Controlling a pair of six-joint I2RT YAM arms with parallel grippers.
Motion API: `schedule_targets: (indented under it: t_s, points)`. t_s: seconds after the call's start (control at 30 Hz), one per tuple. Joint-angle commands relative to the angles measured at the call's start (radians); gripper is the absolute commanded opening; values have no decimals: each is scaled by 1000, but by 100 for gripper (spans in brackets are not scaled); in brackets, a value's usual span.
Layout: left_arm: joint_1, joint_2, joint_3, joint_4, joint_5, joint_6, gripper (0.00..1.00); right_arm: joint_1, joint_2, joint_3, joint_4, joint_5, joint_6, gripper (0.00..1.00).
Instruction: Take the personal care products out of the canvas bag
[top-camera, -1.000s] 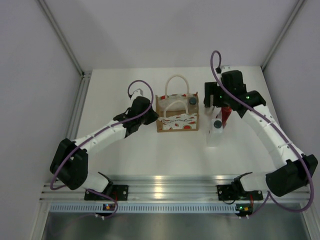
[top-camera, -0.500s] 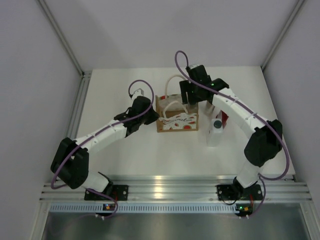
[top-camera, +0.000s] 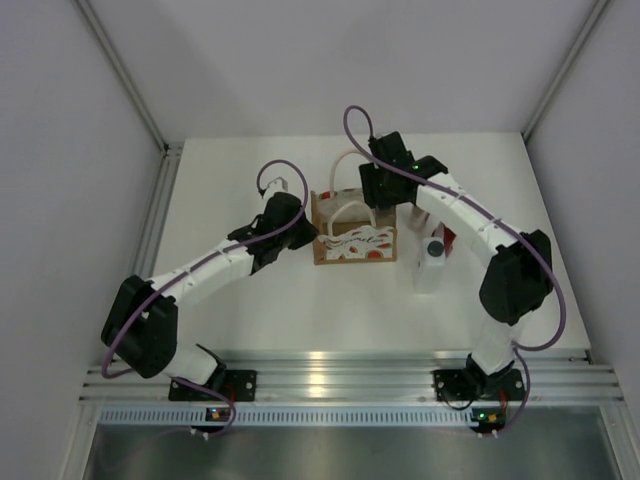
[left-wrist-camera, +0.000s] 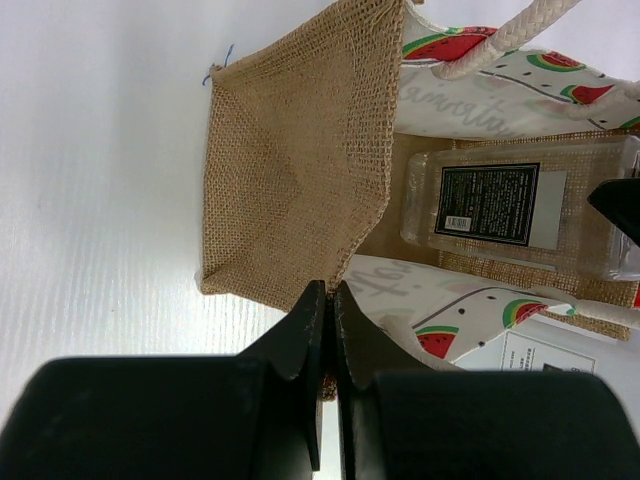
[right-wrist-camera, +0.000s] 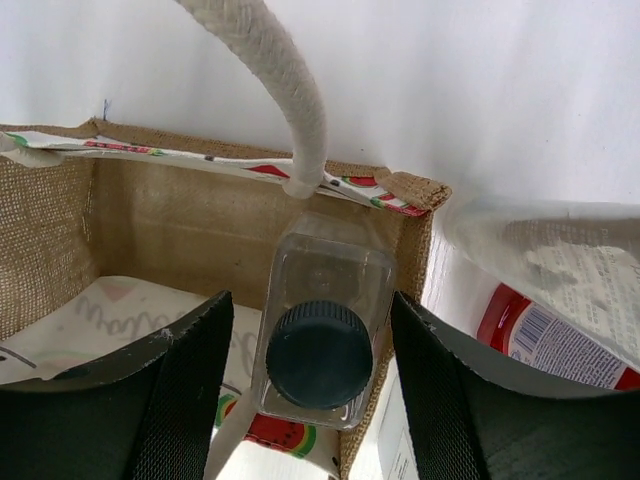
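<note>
The canvas bag (top-camera: 355, 240) stands mid-table with its mouth open. My left gripper (top-camera: 308, 232) is shut on the bag's left burlap edge (left-wrist-camera: 300, 170), with the jaws (left-wrist-camera: 330, 300) pinching the cloth. My right gripper (top-camera: 383, 205) hangs over the bag's right end, open. Its fingers (right-wrist-camera: 180, 400) stand either side of a clear bottle with a dark round cap (right-wrist-camera: 320, 350) upright inside the bag, apart from it. The same bottle shows in the left wrist view (left-wrist-camera: 520, 205). A white bottle with a dark cap (top-camera: 430, 268) and the red bottle (top-camera: 447, 237) lie right of the bag.
A rope handle (right-wrist-camera: 280, 80) arches just above the bottle, and the other handle (top-camera: 352, 160) lies behind the bag. The red bottle (right-wrist-camera: 560, 340) lies close outside the bag's right wall. White walls stand at the back and on both sides of the table.
My right arm has left the red bottle on the table at the right and swung left over the bag's right end. The left gripper has kept its hold.
</note>
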Motion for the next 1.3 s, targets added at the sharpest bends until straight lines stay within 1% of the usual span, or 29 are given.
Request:
schedule_targets:
  t_s: [0.0, 0.47, 0.6, 0.83, 0.9, 0.97, 1.17, 1.27]
  points:
    - [-2, 13, -12, -70, 11, 30, 0, -4, 17, 55, 11, 2, 11, 62]
    - [-2, 19, -12, -69, 11, 27, 0, -3, 79, 20, 11, 60, 37, 63]
    - [-2, 27, -10, -69, 11, 26, 0, -4, 93, 14, 13, 48, 48, 63]
    - [-2, 33, -9, -69, 11, 24, 0, -3, 118, 9, 15, 37, 52, 59]
    - [-2, 34, -7, -67, 12, 23, 0, 3, 119, 0, 15, 55, 52, 58]
    - [-2, 34, -7, -69, 12, 23, 0, 7, 119, -8, 18, 62, 54, 56]
    - [-2, 36, -7, -69, 12, 20, 0, 8, 95, -24, 34, 59, 52, 38]
    - [-2, 36, -7, -67, 14, 18, 0, 8, 86, -17, 36, 55, 52, 27]
